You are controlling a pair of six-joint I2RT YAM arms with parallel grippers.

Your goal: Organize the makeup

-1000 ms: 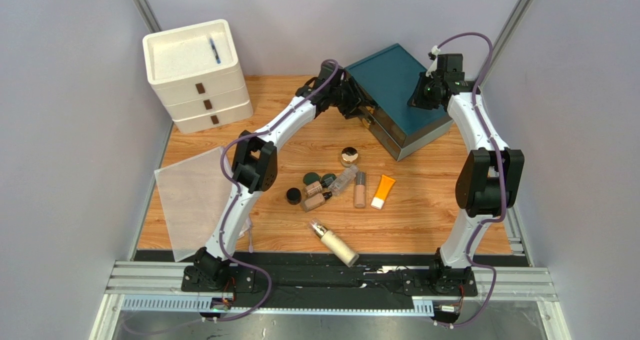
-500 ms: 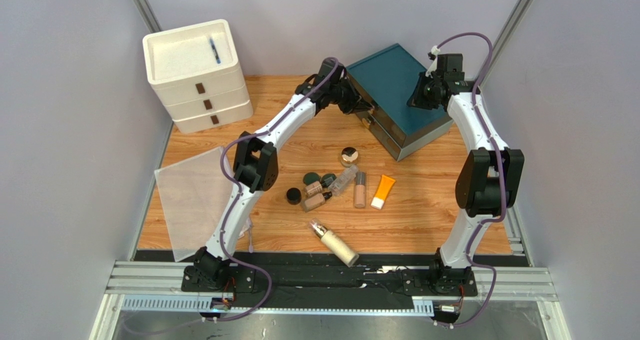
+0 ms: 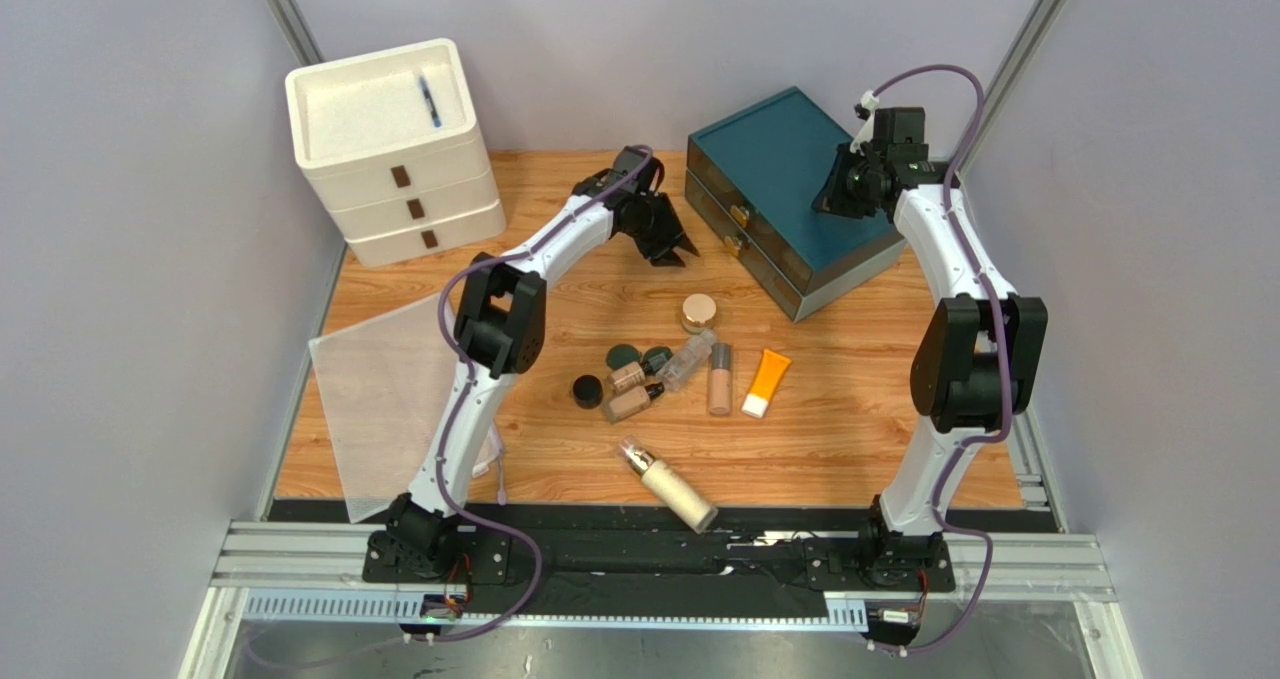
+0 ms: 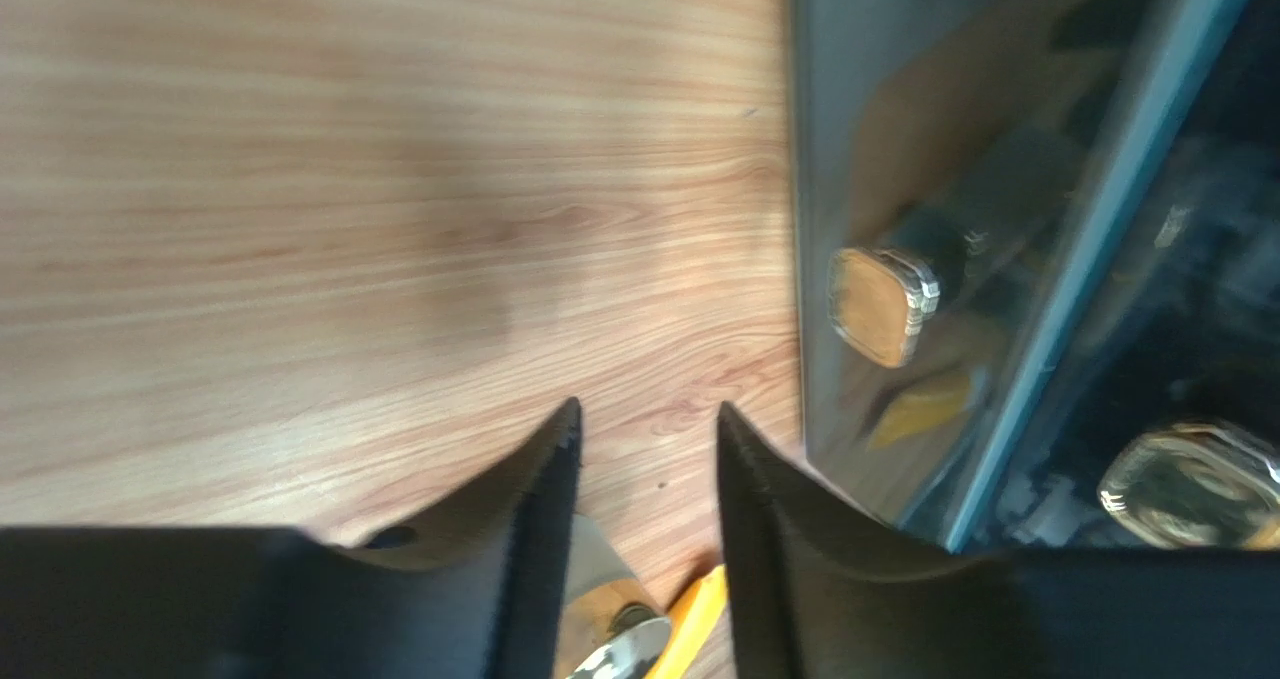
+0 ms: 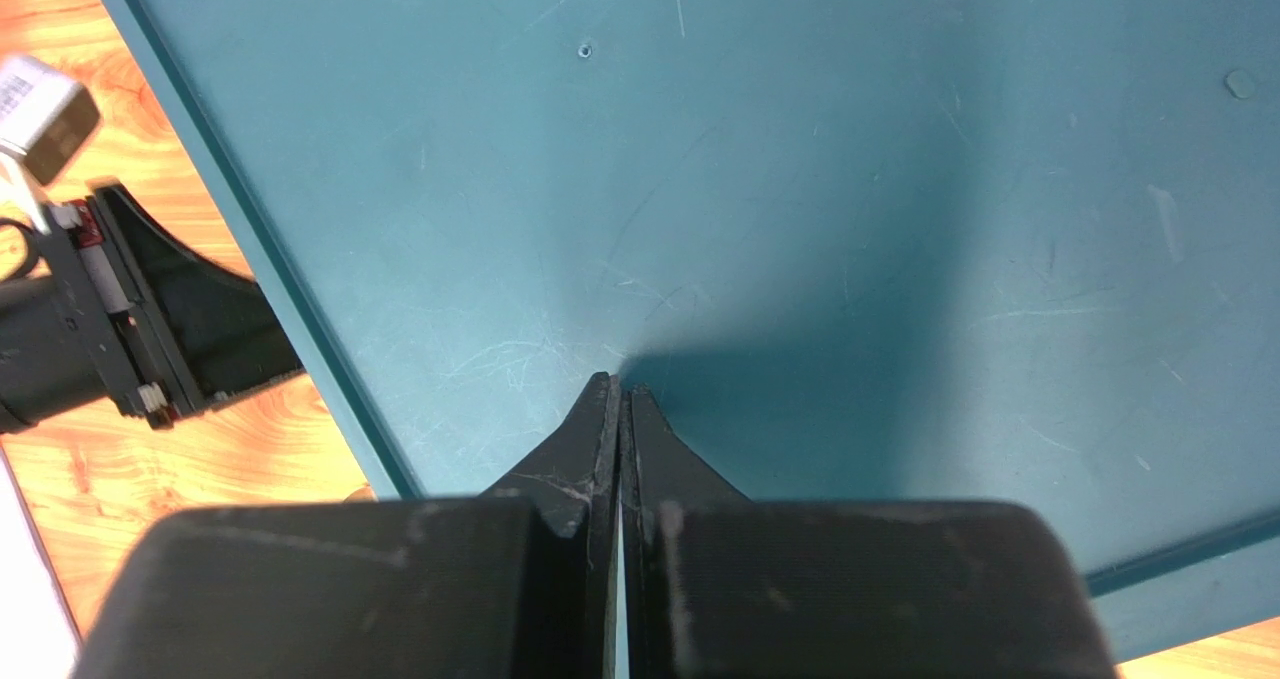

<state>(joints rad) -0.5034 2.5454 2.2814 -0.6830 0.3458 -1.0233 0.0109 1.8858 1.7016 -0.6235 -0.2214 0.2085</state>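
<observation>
A: How do the arms stand?
B: The left arm reaches far forward, elbow raised, and the left gripper (image 3: 670,247) hangs low over the bare table (image 3: 842,424), just beside the front of the teal box (image 3: 774,147). The right arm arches up the right side and bends back over that box.

A: And the fingers?
B: The left gripper's jaws are parted by a moderate gap, with nothing held between them. The right gripper (image 5: 619,394) has its jaws pressed together, tips down on the box lid, gripping nothing.

A: Any writing?
B: The labels are too small to read.

A: What about the containers?
B: The box shows gold knobs (image 4: 879,307) on its front. I cannot tell what is inside, or whether anything is ajar. The white drawers (image 3: 398,184) stand in the far left corner, three fronts shut. The open tray on top holds a blue pen (image 3: 431,103).

A: Where is the makeup (image 3: 721,382)?
B: All loose on the table, mid-way, well apart from the drawers. The gold jar (image 3: 699,312) lies nearest the box. Nearer the arm bases is a huddle: two green compacts (image 3: 622,357), a black jar (image 3: 588,391), beige bottles (image 3: 631,403) on their sides and a clear bottle (image 3: 691,355). To their right lies another beige one, then the tube (image 3: 766,382). The pump bottle (image 3: 669,484) lies alone, closest to the arm bases. A pale sheet (image 3: 383,394) lies at the table's left edge
</observation>
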